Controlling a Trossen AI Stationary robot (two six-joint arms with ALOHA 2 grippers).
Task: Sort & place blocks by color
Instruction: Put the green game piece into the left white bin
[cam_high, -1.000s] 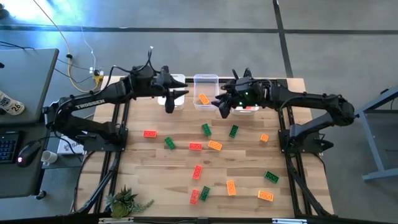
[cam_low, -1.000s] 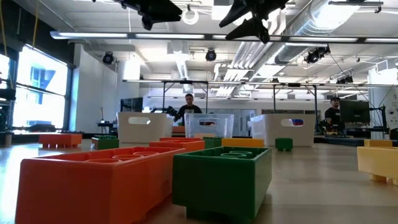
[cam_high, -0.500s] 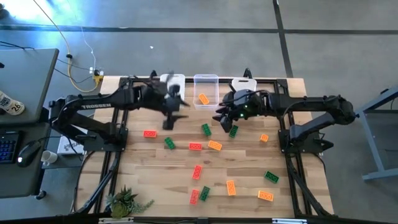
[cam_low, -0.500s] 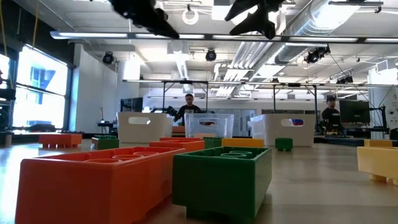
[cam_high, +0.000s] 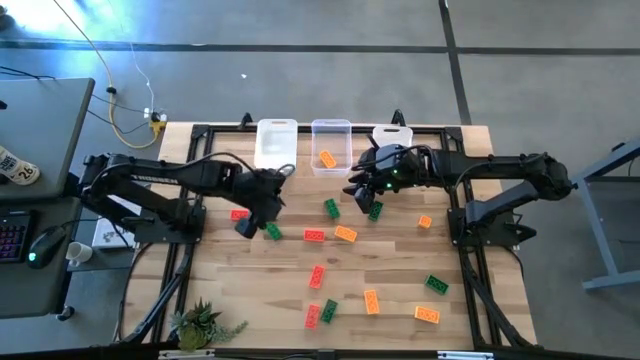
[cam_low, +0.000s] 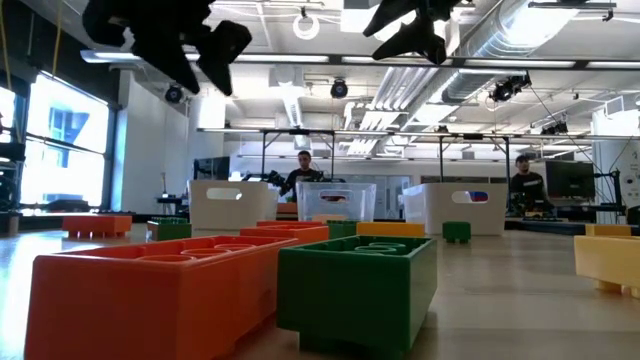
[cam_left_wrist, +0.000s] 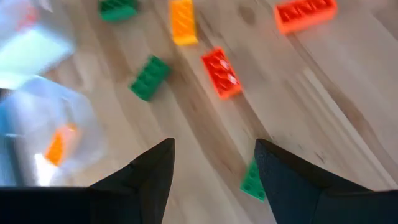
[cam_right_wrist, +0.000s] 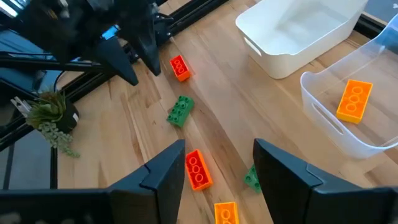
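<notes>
High view: the left gripper (cam_high: 252, 214) hangs with jaws parted and nothing between them, over the table's (cam_high: 480, 320) left side, close to a red block (cam_high: 240, 214) and a green block (cam_high: 272, 230). The right gripper (cam_high: 362, 184), also open and empty, hovers in front of the middle bin (cam_high: 331, 128), which holds one orange block (cam_high: 327, 159); a green block (cam_high: 375, 210) lies near it. More blocks are scattered over the table, and the right bin (cam_high: 393, 133) seems to hold something red, though that is hard to make out
</notes>
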